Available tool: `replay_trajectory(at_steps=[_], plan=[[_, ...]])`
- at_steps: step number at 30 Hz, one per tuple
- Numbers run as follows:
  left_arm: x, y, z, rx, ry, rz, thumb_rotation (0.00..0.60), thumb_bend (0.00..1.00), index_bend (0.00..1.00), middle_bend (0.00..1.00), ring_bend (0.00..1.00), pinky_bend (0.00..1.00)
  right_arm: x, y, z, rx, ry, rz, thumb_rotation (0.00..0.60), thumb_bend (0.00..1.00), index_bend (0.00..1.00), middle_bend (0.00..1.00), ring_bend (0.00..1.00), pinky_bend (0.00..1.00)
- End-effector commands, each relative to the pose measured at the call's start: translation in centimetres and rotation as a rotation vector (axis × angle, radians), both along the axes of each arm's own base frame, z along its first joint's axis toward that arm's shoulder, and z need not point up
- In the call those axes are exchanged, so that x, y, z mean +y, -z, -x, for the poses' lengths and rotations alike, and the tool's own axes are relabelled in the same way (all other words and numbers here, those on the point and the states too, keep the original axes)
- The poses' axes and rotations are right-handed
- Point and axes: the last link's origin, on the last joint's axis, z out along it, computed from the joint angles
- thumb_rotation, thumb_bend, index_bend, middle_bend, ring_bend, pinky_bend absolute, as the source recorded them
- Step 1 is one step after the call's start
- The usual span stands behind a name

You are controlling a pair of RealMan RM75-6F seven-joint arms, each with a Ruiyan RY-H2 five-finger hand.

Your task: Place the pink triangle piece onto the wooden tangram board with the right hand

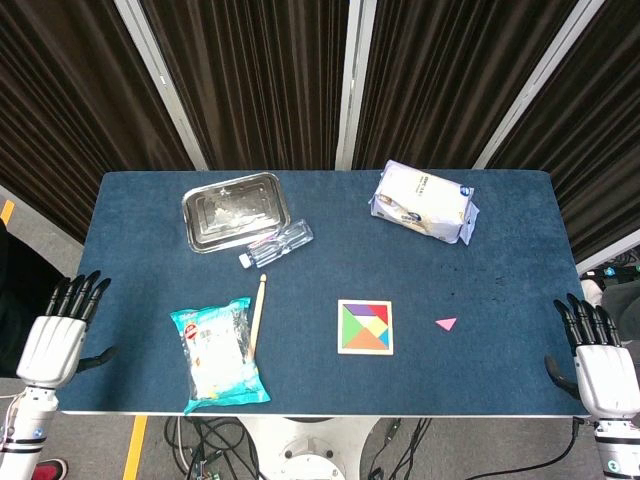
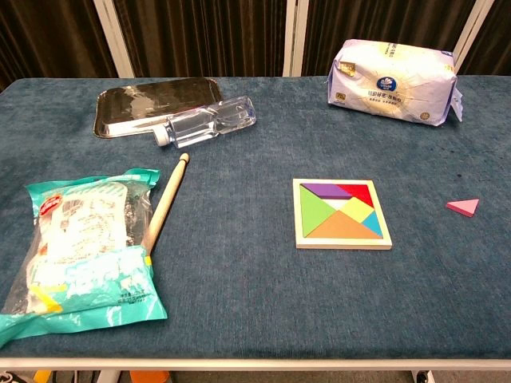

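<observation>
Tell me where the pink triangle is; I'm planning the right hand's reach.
The pink triangle lies flat on the table's right half in both views, just right of the board without touching it, between the board and the right hand.

The chest view shows neither hand. In the head view the left hand (image 1: 55, 335) at 8 o'clock and the right hand (image 1: 600, 360) at 4 o'clock are cut at the wrist by the bottom edge. The snack bag (image 2: 80, 247) runs off the chest view's left edge.

The tangram board (image 1: 365, 327) lies lower centre, the triangle piece (image 1: 446, 323) just right of it. A snack bag (image 1: 218, 355) and stick (image 1: 257, 316) lie lower left, a tray (image 1: 232, 210) and bottle (image 1: 276, 244) upper left, a tissue pack (image 1: 424, 202) upper right.
</observation>
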Motion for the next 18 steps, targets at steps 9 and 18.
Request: replay_trajectory(at_steps=[9,18], plan=[[0.2,-0.1,-0.2,-0.004,0.006,-0.003,0.6,0.0,0.0,0.0,0.0,0.0,-0.2,-0.1,0.1,0.0,0.001,0.003,0.6,0.26,0.0,0.0,0.0,0.0],[0.0,-0.1,0.2,-0.007,0.001,0.001,0.6,0.0,0.0,0.0,0.0,0.0,-2.0,1.1,0.3,0.034,0.009,-0.065,0.6,0.26,0.0,0.0,0.0,0.0]])
